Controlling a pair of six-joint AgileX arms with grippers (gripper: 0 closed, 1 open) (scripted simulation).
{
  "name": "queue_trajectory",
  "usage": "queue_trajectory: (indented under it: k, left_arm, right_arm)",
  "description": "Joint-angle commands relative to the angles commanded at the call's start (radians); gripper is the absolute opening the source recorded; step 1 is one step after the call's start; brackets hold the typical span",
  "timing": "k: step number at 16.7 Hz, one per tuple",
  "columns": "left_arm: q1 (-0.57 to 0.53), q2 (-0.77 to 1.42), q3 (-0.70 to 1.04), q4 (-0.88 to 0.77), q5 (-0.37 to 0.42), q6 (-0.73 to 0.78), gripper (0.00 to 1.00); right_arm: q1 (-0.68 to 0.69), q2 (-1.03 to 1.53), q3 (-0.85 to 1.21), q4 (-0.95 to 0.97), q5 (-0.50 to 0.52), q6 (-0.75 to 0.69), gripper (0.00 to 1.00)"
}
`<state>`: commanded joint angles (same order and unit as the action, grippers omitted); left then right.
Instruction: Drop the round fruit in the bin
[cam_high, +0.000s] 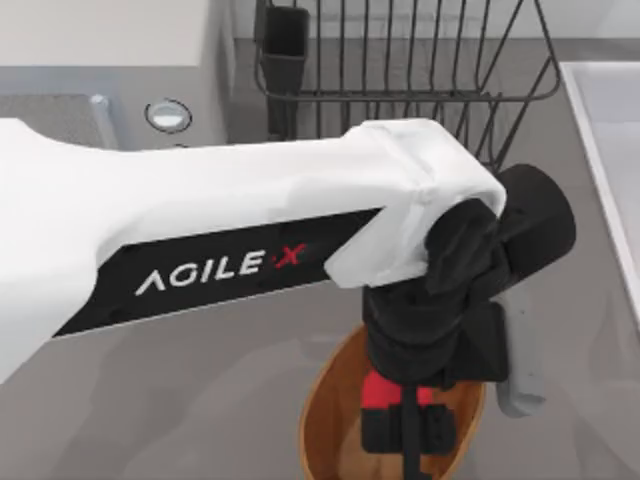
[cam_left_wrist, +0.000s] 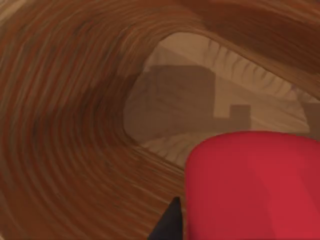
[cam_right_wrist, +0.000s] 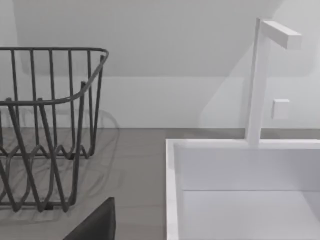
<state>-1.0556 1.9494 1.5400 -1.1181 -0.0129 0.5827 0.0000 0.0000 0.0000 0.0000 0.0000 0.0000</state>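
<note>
Here the left arm (cam_high: 200, 230) reaches across the table from the top view's left, and its gripper (cam_high: 405, 415) hangs straight down over the open mouth of the bin (cam_high: 330, 420), near the bottom edge of that view. Between the black fingers (cam_high: 385, 432) sits the round fruit (cam_high: 385, 392), a small red ball, with the fingers pressed in on it from both sides, so the hand is clamped on the fruit. The fruit is above the inside of the bin, not resting on its floor. From the left wrist view, the fruit (cam_left_wrist: 252, 185) sits close in front of the camera, one dark fingertip (cam_left_wrist: 169, 222) shows just beside it, and below them lie the bin's ribbed brown walls (cam_left_wrist: 65, 130) and its lighter flat bottom (cam_left_wrist: 200, 105), where the hand's shadow falls. Behind the hand in the top view, a black wire dish rack (cam_high: 400, 70) stands on the grey table (cam_high: 180, 400), apart from the bin. The right wrist view takes in the same rack (cam_right_wrist: 45, 130) and a white sink (cam_right_wrist: 240, 190) with a white tap (cam_right_wrist: 260, 80); whether the right gripper's fingers are apart or together I cannot tell.
</note>
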Motion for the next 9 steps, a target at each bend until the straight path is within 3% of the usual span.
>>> queue_trajectory:
  k: [3, 9]
  left_arm:
    - [0.000, 0.000, 0.000, 0.000, 0.000, 0.000, 0.98]
    - [0.000, 0.000, 0.000, 0.000, 0.000, 0.000, 1.00]
  right_arm:
    - [0.000, 0.000, 0.000, 0.000, 0.000, 0.000, 1.00]
    - [0.000, 0.000, 0.000, 0.000, 0.000, 0.000, 1.00]
